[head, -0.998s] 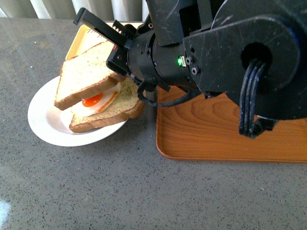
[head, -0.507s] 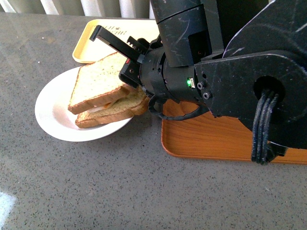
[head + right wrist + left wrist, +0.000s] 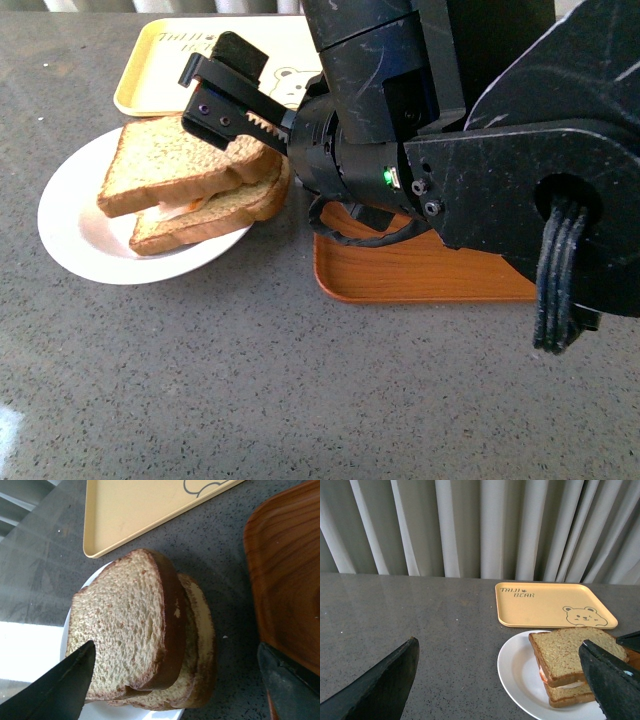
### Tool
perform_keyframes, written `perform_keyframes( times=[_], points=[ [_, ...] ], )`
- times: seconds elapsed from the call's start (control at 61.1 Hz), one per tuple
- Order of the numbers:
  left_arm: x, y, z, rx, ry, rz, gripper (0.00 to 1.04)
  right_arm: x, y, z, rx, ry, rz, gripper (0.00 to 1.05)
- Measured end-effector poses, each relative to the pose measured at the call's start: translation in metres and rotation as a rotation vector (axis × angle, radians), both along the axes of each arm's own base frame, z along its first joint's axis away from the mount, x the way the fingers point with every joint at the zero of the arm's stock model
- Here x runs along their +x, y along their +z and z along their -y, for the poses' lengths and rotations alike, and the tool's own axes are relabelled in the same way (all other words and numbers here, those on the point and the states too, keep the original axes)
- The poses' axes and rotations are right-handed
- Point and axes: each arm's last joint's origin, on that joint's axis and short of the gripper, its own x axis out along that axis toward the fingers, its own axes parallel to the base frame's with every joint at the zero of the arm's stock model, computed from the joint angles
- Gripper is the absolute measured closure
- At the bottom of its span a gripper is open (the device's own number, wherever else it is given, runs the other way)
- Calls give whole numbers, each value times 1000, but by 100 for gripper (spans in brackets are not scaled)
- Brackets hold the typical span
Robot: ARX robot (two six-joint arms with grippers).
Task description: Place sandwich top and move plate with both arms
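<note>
Nearest, the right arm [image 3: 480, 170] reaches over the wooden tray [image 3: 400, 275], which sits toward the counter's [image 3: 250, 400] right edge. The right tool [image 3: 195, 95] hangs at the right end of the sandwich top [image 3: 175, 165], spread wide and gripping nothing. The left tool [image 3: 498, 645] is also wide and empty, apart from the food.

The sandwich top lies face up and nearly level on the lower slice [image 3: 190, 225], set a little toward the far left of it. Both rest on the plate [image 3: 70, 230], toward the counter's left edge. The slice's long axis runs roughly across the counter, left to right, its right end pointing at the wooden tray. Beyond, the yellow tray [image 3: 160, 70] lies by the far edge.

The placing step looks finished. Next, the right tool should probably lift clear without dragging the bread. Then it needs only to draw back, leaving the plate where it is.
</note>
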Motion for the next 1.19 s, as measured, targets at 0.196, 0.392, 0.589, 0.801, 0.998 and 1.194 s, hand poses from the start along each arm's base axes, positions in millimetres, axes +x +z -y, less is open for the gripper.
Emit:
perform_keyframes(
  times=[0.196, 0.392, 0.589, 0.801, 0.998, 1.194],
  points=[
    [0, 0, 0, 0, 0, 0, 9, -1, 12, 22, -22, -42, 50, 9],
    [0, 0, 0, 0, 0, 0, 9, 12, 29, 66, -104, -106, 134, 9],
    [0, 0, 0, 0, -2, 0, 9, 6, 47, 120, -312, -247, 422, 21],
    [0, 0, 0, 0, 0, 0, 9, -51, 55, 180, -558, -280, 644, 62],
    [0, 0, 0, 0, 0, 0, 9, -83, 52, 202, -599, -260, 634, 97],
    [0, 0, 0, 0, 0, 0, 9, -108, 52, 215, -612, -261, 633, 103]
  ],
)
